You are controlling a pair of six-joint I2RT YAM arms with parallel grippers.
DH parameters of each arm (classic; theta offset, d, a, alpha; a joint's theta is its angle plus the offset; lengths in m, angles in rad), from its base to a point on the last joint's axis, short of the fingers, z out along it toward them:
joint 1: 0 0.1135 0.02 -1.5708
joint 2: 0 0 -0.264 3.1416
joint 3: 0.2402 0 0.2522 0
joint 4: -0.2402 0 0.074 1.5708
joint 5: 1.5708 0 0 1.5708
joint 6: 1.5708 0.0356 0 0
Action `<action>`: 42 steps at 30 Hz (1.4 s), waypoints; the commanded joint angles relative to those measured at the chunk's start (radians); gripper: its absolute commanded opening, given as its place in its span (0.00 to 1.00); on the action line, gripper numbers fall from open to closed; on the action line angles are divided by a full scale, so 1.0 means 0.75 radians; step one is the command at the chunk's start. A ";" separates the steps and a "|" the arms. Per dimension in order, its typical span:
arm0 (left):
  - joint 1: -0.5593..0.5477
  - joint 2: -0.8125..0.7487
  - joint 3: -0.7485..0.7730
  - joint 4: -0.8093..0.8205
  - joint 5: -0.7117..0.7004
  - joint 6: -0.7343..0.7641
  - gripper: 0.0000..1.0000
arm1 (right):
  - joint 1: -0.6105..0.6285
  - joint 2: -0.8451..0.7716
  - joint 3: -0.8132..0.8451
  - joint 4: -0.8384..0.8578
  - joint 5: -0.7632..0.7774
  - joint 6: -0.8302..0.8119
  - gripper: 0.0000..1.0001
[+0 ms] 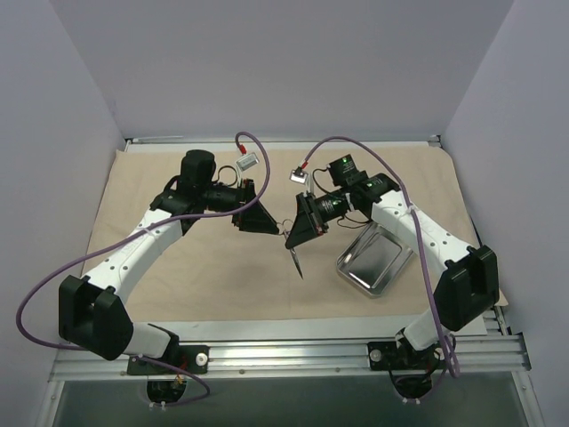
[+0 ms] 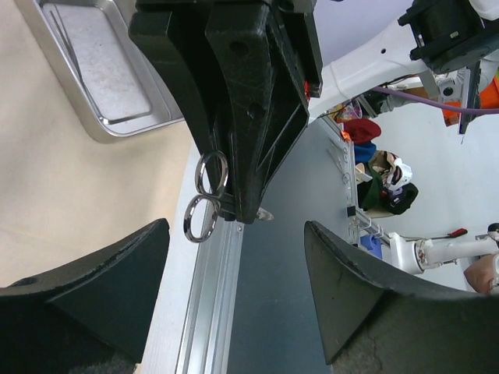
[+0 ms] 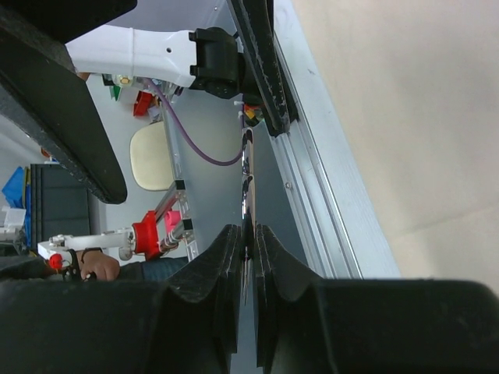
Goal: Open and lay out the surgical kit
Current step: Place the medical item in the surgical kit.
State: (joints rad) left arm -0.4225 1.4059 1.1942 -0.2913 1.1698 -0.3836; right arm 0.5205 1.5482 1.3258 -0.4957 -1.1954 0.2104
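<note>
The surgical kit's beige cloth (image 1: 191, 271) lies spread flat over the table. Its shiny steel tray (image 1: 374, 259) rests on the cloth at the right and also shows in the left wrist view as the tray (image 2: 101, 66). My right gripper (image 1: 300, 233) hangs above the cloth's middle, shut on thin metal scissors (image 1: 294, 261) whose blades point down toward the near edge. The scissors' finger rings (image 2: 206, 196) stick out toward my left gripper (image 2: 236, 257), which faces them open, with nothing between its fingers. From the right wrist view, my right gripper (image 3: 249, 238) pinches the scissors (image 3: 248, 187) edge-on.
An aluminium rail (image 1: 293, 351) runs along the table's near edge, below the cloth. Grey walls close in the left, back and right sides. Purple cables (image 1: 267, 142) loop over both arms. The tray holds a thin metal tool.
</note>
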 commanded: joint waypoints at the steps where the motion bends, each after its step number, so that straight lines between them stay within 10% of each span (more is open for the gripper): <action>1: 0.003 -0.038 0.003 0.071 0.056 -0.012 0.77 | 0.030 -0.027 0.046 0.037 -0.061 0.038 0.00; 11: 0.001 -0.003 -0.001 0.045 0.085 0.000 0.58 | 0.036 -0.029 0.053 0.084 -0.059 0.071 0.00; 21: -0.001 0.068 0.023 -0.014 0.126 0.045 0.03 | 0.034 0.012 0.091 0.045 -0.065 0.031 0.00; 42: 0.093 0.124 -0.099 0.447 0.162 -0.243 0.02 | -0.107 0.044 0.187 -0.151 0.137 -0.051 0.60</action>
State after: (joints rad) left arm -0.3855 1.4910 1.1221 -0.0845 1.2480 -0.5171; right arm 0.4816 1.5818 1.4136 -0.5541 -1.1564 0.1936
